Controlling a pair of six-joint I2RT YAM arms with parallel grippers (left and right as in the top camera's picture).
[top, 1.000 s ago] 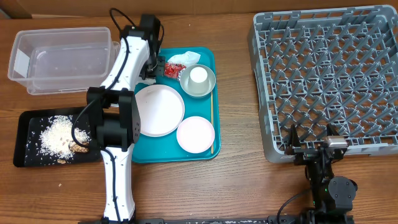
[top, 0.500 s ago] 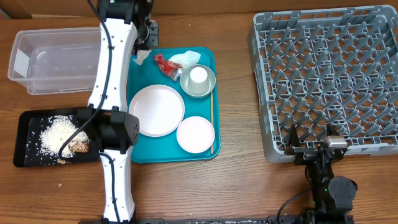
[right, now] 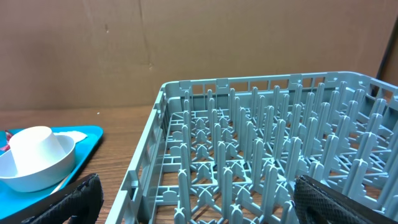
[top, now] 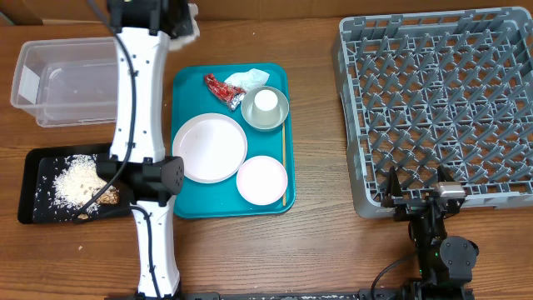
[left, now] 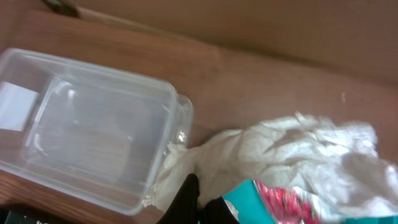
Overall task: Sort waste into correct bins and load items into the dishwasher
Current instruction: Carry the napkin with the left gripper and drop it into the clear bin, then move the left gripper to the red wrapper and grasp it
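Observation:
My left gripper [top: 185, 18] [left: 200, 204] is shut on a crumpled white napkin [left: 280, 155] [top: 191, 27], held high beside the clear tub's [top: 83, 83] [left: 93, 137] right end. On the teal tray [top: 187, 208] lie the red wrapper [top: 221, 87], more white paper [top: 250, 79], a pale plate [top: 212, 147], a white bowl [top: 262, 179], a cup [top: 266, 102] inside a silvery bowl [top: 281, 117], and a wooden stick [top: 283, 158]. My right gripper [top: 415, 197] [right: 196, 186] stands open at the dish rack's [top: 441, 100] [right: 249, 155] front edge, empty.
A black tray [top: 33, 187] at the front left holds rice grains [top: 75, 179] and brown bits [top: 104, 198]. The left arm's white links [top: 137, 100] stretch over the table between the tub and the teal tray.
My left gripper rose from the teal tray's back-left corner and swung toward the table's back edge with the napkin. The red wrapper shifted a little left. The right arm stayed still.

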